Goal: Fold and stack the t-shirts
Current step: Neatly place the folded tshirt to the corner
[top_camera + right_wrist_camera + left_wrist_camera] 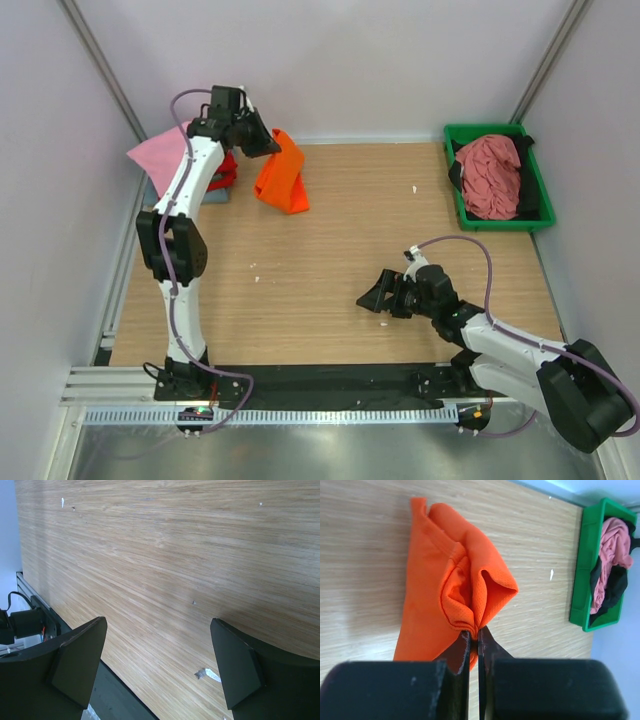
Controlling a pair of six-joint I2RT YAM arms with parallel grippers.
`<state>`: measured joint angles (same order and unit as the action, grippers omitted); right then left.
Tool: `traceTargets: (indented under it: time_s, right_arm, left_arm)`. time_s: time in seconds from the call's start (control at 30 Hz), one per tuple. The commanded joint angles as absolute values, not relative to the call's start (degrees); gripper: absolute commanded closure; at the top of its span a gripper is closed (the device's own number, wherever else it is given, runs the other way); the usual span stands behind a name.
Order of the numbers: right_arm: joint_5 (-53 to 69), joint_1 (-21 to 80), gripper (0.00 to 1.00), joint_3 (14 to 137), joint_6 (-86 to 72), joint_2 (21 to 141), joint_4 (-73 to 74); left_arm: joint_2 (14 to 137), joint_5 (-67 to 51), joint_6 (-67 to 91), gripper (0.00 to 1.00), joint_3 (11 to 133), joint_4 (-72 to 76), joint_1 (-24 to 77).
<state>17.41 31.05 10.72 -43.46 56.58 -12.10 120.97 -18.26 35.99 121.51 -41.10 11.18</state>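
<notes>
Fingers (462, 652) of the left gripper (474, 631) are pinched tight on a bunched fold of the orange t-shirt (282, 182), which hangs down to the wooden table (330, 260) at its far left, near the pink t-shirt (155, 150), while the right gripper (378, 298) hovers near the front with fingers wide apart, gripping nothing.

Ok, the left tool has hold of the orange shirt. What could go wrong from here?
1. The left tool pinches only a small bunched fold of the bright orange cloth t-shirt; it may slip free or drop crumpled.
2. The light pink cloth t-shirt on the far-left pile lies right beside the left arm; a swing could disturb it.
3. The right tool hangs open over the bare wooden table, far off, so nothing steadies the shirt's loose end.
</notes>
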Motion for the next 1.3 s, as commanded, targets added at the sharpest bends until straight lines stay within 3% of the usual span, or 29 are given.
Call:
traceTargets:
  time_s: [0.0, 0.3, 0.67, 0.9, 1.27]
  right_arm:
    - [16.3, 31.3, 0.09, 10.5, -42.5, 55.3, -14.4]
    - [16.5, 31.3, 0.09, 10.5, -42.3, 55.9, -14.9]
    - [15.6, 31.3, 0.09, 10.1, -42.3, 55.2, -14.7]
    - [15.3, 31.3, 0.09, 9.8, -42.5, 54.4, -14.5]
    - [15.3, 31.3, 0.09, 9.8, -42.5, 54.5, -14.4]
  left_arm:
    - [122.0, -21.7, 36.6, 1.00, 128.7, -44.1, 9.7]
    - [126.2, -25.7, 40.8, 1.00, 142.6, -42.8, 4.6]
    - [129.1, -32.8, 53.9, 1.00, 150.4, -27.3, -4.3]
    - [128.9, -33.9, 62.2, 1.00, 150.8, -18.0, -9.1]
    - [125.7, -35.9, 57.8, 1.00, 143.9, -19.2, -13.4]
